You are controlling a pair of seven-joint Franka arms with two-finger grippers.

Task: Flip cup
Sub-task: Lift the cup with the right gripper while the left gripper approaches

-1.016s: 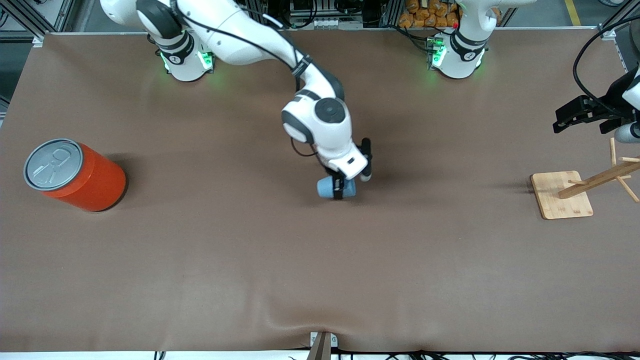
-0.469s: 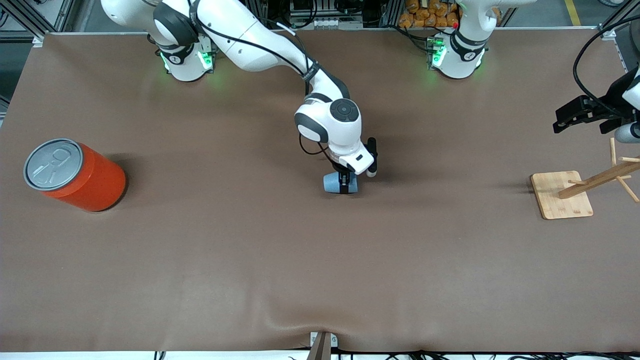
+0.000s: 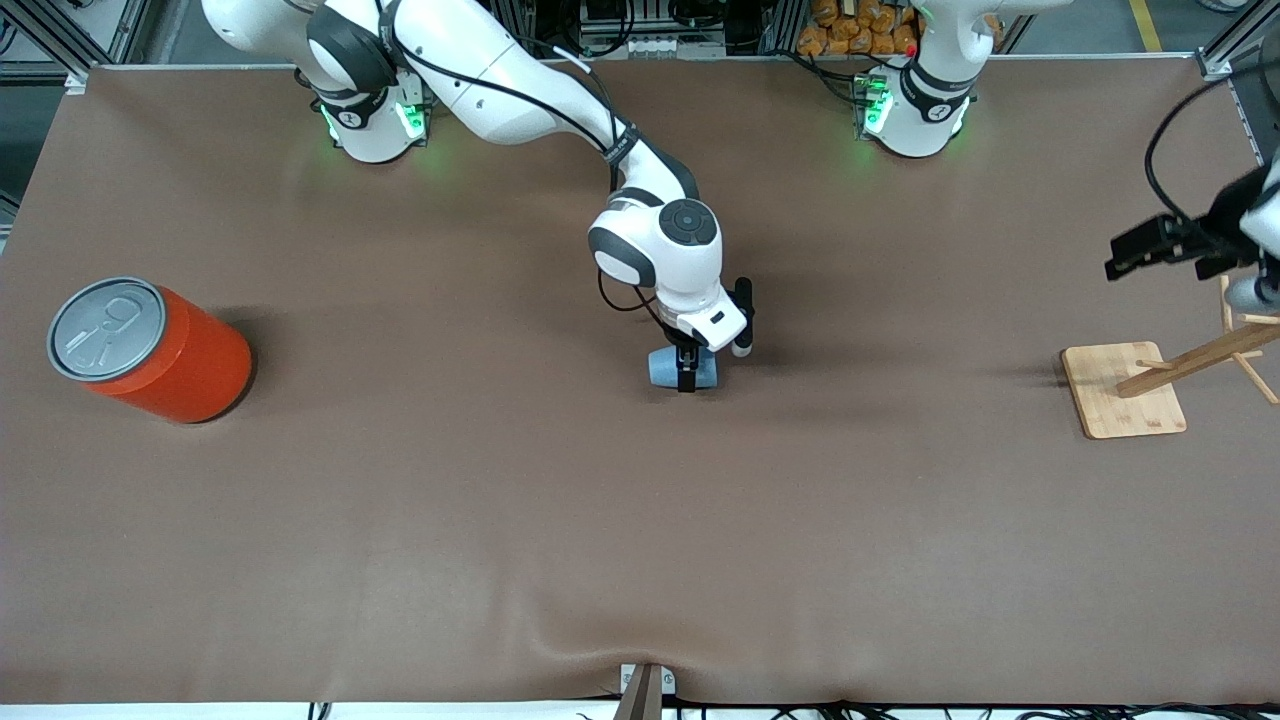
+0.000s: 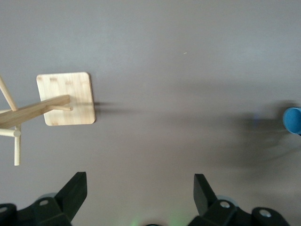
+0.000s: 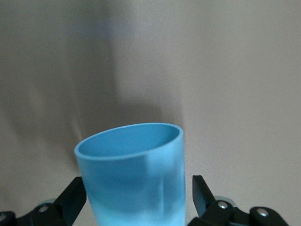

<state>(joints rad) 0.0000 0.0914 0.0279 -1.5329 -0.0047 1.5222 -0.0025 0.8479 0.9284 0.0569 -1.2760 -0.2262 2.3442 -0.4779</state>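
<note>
In the front view, the right arm reaches from its base to the middle of the table [image 3: 420, 520], and the right gripper [image 3: 688, 368] hangs over the table's centre with the cup [image 3: 668, 368] between its 2 fingers. The small light-blue cup lies sideways between the open fingers, low over the brown surface, with a dark finger crossing its wall. Whether it touches the table cannot be told. The orange can [image 3: 150, 350] with its grey pull-tab lid stands well apart at the right arm's end of the table. At the left arm's end, a wooden rack [image 3: 1150, 385] with a square base and a slanted post carrying pegs stands on the table. The left gripper [image 3: 1135, 248] moves in the air over that end, above the rack.

In the left wrist view, the left gripper [image 4: 141, 197] has its 2 dark fingers spread wide apart with only bare table between them. The wooden rack [image 4: 66, 99] shows below, and the cup [image 4: 292, 120] appears at the picture's edge, well apart from the rack.

In the right wrist view, the right gripper [image 5: 139, 200] is open around the cup [image 5: 134, 181], 1 finger on each side of its wall. The cup's open rim points toward the camera, showing a darker blue interior.
</note>
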